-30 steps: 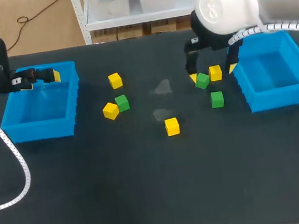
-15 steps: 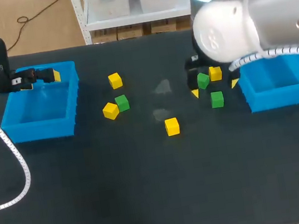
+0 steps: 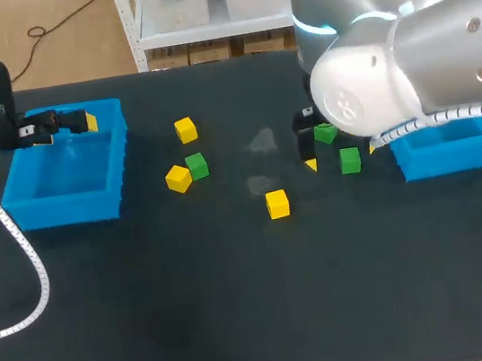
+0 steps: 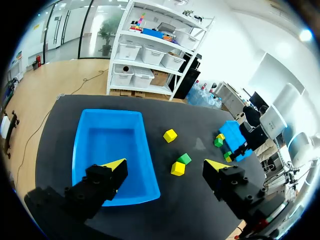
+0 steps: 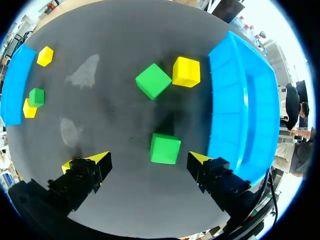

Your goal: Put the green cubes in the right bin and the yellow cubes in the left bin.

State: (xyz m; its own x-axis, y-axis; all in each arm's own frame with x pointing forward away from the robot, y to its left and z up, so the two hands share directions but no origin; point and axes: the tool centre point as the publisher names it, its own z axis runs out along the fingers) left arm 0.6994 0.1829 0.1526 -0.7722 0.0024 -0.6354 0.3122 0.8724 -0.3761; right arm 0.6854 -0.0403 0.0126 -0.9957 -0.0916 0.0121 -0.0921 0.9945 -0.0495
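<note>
Three yellow cubes [image 3: 185, 130] [image 3: 178, 178] [image 3: 277, 203] and a green cube [image 3: 196, 165] lie mid-table. Two more green cubes [image 3: 350, 160] [image 3: 326, 134] lie near the right bin [image 3: 455, 153]. My right gripper [image 3: 342, 156] hangs open over the nearer green cube [image 5: 165, 148], which sits just ahead of its spread fingers, untouched. Beyond it are the tilted green cube [image 5: 153, 80] and a yellow cube [image 5: 186, 71], which my right arm hides in the head view. My left gripper [image 3: 85, 123] is open and empty above the back edge of the left bin [image 3: 72, 201].
Both blue bins look empty where visible; my right arm covers much of the right bin. The left wrist view shows the left bin [image 4: 110, 145] under its gripper [image 4: 165, 165], with a yellow cube [image 4: 170, 135] beside it. The table's front half is bare black surface.
My right arm has swung forward and down, bringing its gripper over the green cube near the right bin and hiding the yellow cube there. The left arm has not moved.
</note>
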